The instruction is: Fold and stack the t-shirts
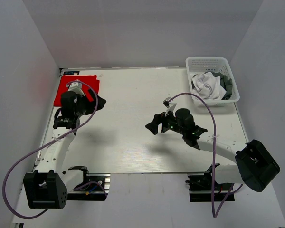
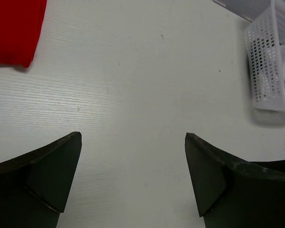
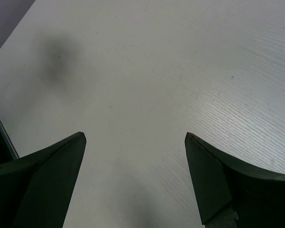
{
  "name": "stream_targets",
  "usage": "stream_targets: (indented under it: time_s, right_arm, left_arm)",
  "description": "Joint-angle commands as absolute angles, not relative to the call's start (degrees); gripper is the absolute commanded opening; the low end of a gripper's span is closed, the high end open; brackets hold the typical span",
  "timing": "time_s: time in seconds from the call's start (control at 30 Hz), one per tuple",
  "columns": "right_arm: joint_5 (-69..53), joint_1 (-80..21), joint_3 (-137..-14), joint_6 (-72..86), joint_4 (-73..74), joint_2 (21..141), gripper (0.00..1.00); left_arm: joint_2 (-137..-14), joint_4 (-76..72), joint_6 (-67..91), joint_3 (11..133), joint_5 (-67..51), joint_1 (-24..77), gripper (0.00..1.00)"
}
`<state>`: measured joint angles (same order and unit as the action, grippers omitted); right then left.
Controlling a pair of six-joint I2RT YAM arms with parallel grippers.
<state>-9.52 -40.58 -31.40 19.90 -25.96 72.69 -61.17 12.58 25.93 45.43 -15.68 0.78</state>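
Note:
A folded bright red t-shirt (image 1: 68,88) lies flat at the table's far left; its corner shows in the left wrist view (image 2: 13,29). A crumpled white t-shirt (image 1: 207,85) and a dark grey t-shirt (image 1: 227,85) sit in the white lattice basket (image 1: 206,61) at the far right. My left gripper (image 1: 99,102) is open and empty, just right of the red shirt, above bare table (image 2: 133,135). My right gripper (image 1: 153,125) is open and empty over the table's middle (image 3: 135,135).
The basket also shows in the left wrist view (image 2: 263,61) with white cloth inside. Purple cables loop from both arms. The arm bases stand at the near edge. White walls enclose the table on three sides.

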Motion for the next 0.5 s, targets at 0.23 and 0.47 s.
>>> stream_targets:
  time_s: [0.23, 0.47]
  right_arm:
    - [-10.5, -40.6, -34.5, 19.4, -29.0, 74.4, 0.90]
    - [6.0, -38.2, -41.2, 17.7, -20.2, 74.8, 0.90]
  left_arm:
    - [-57.4, 12.0, 26.4, 43.5, -13.6, 1.0, 1.00]
    - [-56.3, 12.5, 26.4, 43.5, -13.2, 1.0, 1.00]
